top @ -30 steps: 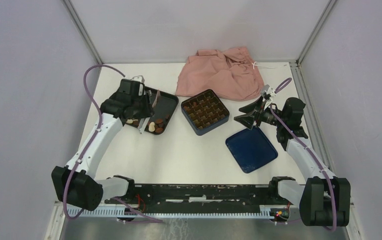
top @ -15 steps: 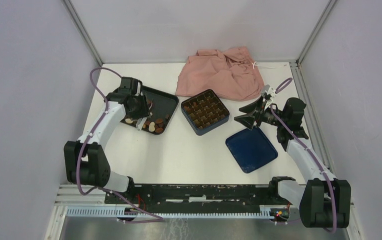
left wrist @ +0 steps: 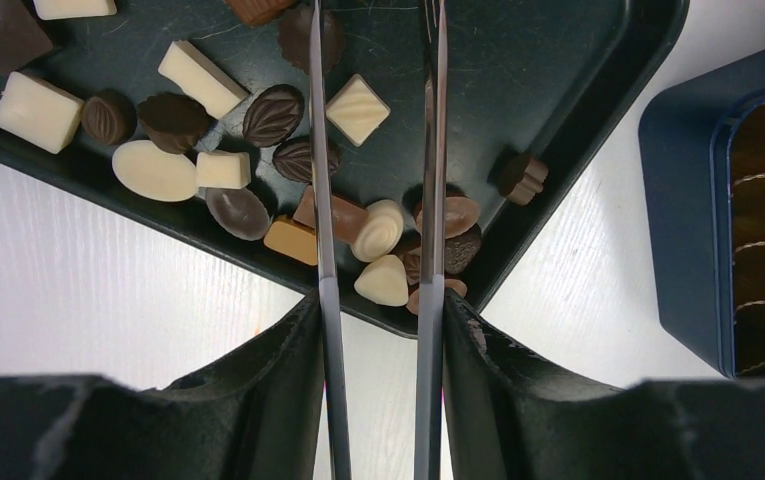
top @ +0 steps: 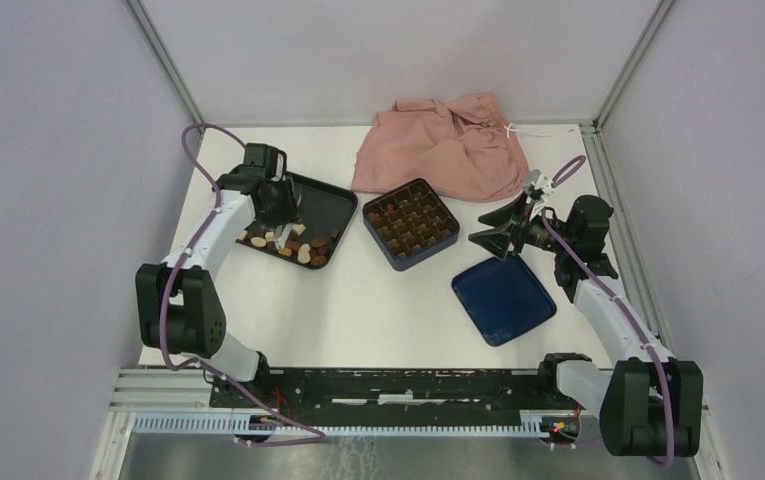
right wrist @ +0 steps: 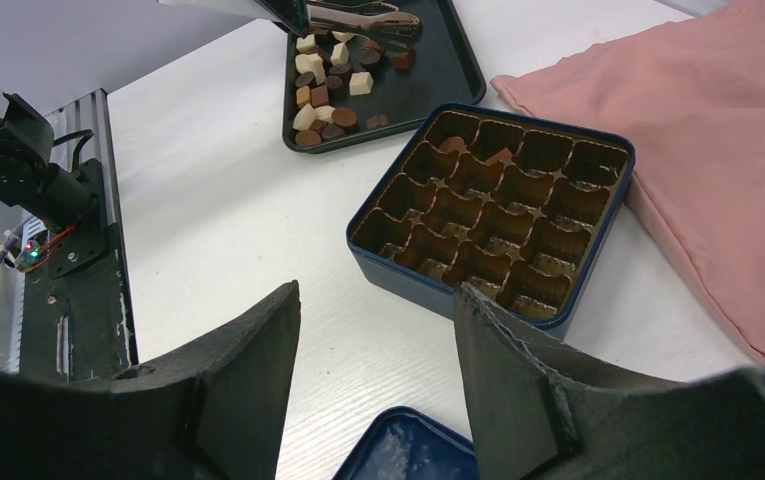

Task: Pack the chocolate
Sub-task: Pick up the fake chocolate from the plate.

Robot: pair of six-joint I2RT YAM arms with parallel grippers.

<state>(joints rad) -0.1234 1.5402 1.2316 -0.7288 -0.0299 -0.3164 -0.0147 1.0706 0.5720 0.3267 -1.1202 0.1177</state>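
While left gripper, bent over tray, grips tongs above chocolate, right gripper hovers wide, empty.

No writing, label, brand mark, number or sign can be read in any of the views; nothing in them carries legible lettering.
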